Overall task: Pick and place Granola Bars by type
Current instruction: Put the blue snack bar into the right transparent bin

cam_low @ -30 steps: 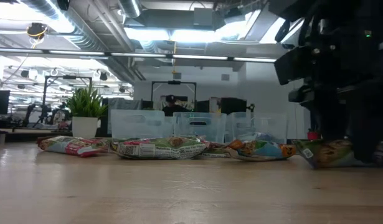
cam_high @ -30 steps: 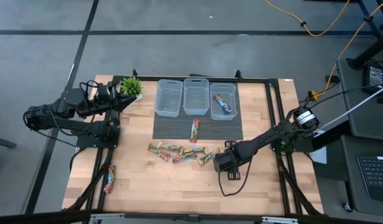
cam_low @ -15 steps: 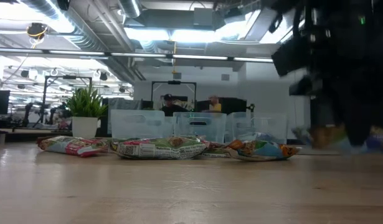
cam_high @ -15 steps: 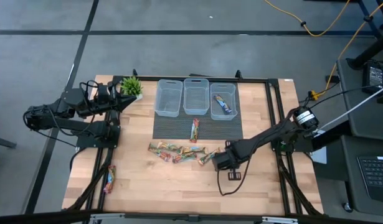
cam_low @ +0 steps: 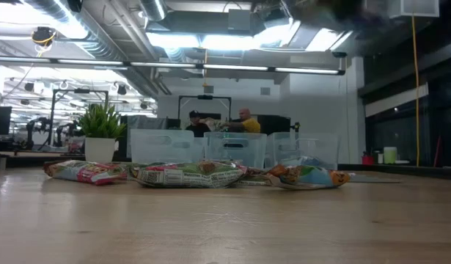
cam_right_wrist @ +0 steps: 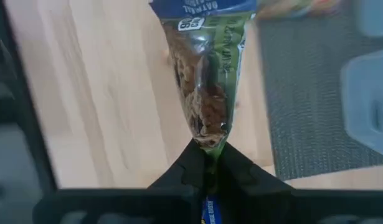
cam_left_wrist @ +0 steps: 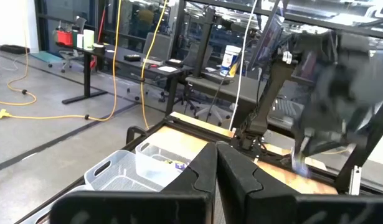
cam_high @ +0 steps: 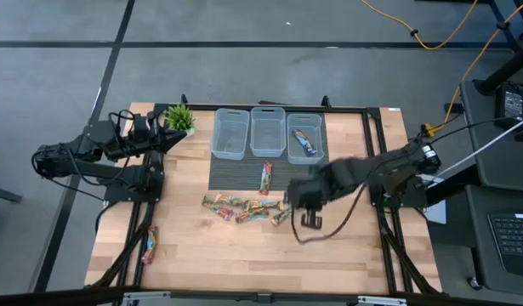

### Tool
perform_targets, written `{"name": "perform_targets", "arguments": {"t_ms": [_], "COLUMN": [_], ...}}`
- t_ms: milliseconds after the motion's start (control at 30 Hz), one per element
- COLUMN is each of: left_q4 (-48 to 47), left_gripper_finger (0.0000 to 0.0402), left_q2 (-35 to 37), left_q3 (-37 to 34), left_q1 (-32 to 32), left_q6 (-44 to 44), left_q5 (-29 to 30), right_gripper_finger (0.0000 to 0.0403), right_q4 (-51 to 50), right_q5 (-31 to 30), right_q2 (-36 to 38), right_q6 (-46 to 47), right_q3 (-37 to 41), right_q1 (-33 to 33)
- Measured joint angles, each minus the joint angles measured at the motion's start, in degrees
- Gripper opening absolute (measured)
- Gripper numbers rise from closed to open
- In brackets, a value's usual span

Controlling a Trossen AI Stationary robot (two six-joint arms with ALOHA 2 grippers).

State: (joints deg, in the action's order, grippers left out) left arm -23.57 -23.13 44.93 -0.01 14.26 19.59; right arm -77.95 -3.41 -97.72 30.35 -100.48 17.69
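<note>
Right wrist view: right gripper has its fingers pinched on the end of a blue-and-green bar, which hangs clear above the wood, with the mat and a bin off to one side. High view puts that gripper over the table near the mat's front right corner, arm blurred with motion.

Rest of the bars: a row on the wood in front of the mat, one red bar on the mat, one stray near the table's front left edge, one blue bar already in the right bin. Middle bin and left bin look empty.

Left gripper is parked by the plant at the back left, fingers together, holding nothing.

Step in hand, as I judge it: carry, with the bar lifted and bound for a bin. The next move calls for matching type. If this wrapper matches the blue one, it goes to the right bin. It needs centring over the opening, lowering below the rim, then release.
</note>
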Motion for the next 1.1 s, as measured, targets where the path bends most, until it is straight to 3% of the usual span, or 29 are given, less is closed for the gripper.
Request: {"name": "perform_targets", "arguments": {"t_ms": [233,533,767,1100], "left_q4": [0.0,-0.28,-0.42,-0.4], "left_gripper_finger": [0.0004,0.0004,0.0004,0.0004], "left_q2": [0.0,0.0,0.0,0.0], "left_q3": [0.0,0.0,0.0,0.0], "left_q1": [-0.02,-0.01,-0.02,-0.02], "left_q6": [-0.02,-0.02,-0.02,-0.02], "left_q5": [0.0,0.02,0.02,0.33], "right_gripper_finger": [0.0048,0.0023,0.0055,0.0033], "right_q4": [-4.35,-9.44,-12.42,-12.06], "right_q5": [-0.15,0.96,5.67,11.89], "right_q2": [2.58,2.68,3.84,-4.05], "right_q6": [8.19,1.5,-5.79,-24.25], "right_q3": [-16.8,-34.35,-33.32,-33.27], "right_q1": [-8.22,-18.75,-30.48,-45.6]}}
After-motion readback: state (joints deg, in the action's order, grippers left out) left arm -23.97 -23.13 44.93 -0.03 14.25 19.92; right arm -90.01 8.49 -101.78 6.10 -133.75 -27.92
